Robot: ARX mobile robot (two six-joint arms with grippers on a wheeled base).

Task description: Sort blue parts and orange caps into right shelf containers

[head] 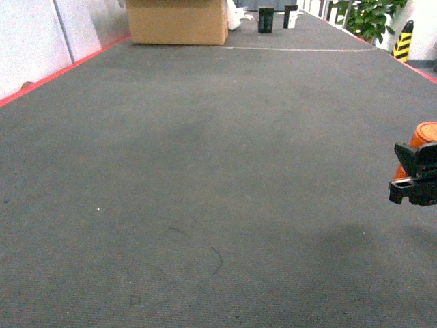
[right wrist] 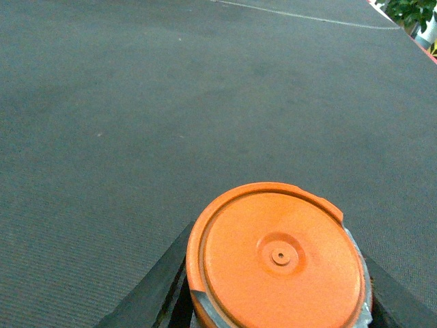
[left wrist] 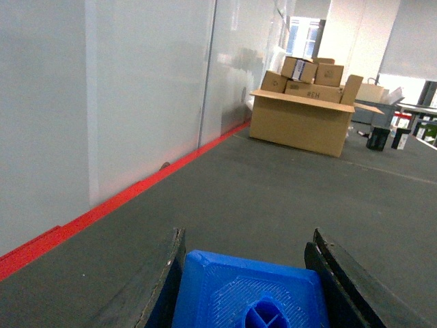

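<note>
Dark grey carpet point(head: 205, 171), short-piled and finely ribbed, fills almost all of our head view, with a thin curved scuff near 6 o'clock. Along its left edge, from about 9 toward 11 o'clock, we see a red floor strip point(head: 61, 72) running below pale, smooth wall panels point(head: 34, 34). At 12 o'clock stands a large brown cardboard box point(head: 177, 22), matte and square-edged; in the left wrist view its flaps are open and smaller cartons are stacked on top. Just right of it sit two small dark bins point(head: 266, 19), and at 1 o'clock we see a leafy green plant point(head: 369, 17) beside a yellow-and-black striped post point(head: 403, 41). Our left gripper point(left wrist: 249, 287) does not appear in the head view; in its own wrist view, at 6 o'clock, its two dark flat fingers point(left wrist: 164, 287) stand on either side of a blue part point(left wrist: 249, 297), a squarish plastic block with fine layered ridges and a round cross-ribbed socket in its top, and the fingers close against its sides. At 3 o'clock in the head view our right gripper point(head: 416, 179), black and angular, is held above the carpet, clamped on an orange cap point(right wrist: 276, 260). From the right wrist we see the cap's flat round top, smooth plastic with a raised rim and a small central dimple, seated between the dark fingers point(right wrist: 157, 287).
</note>
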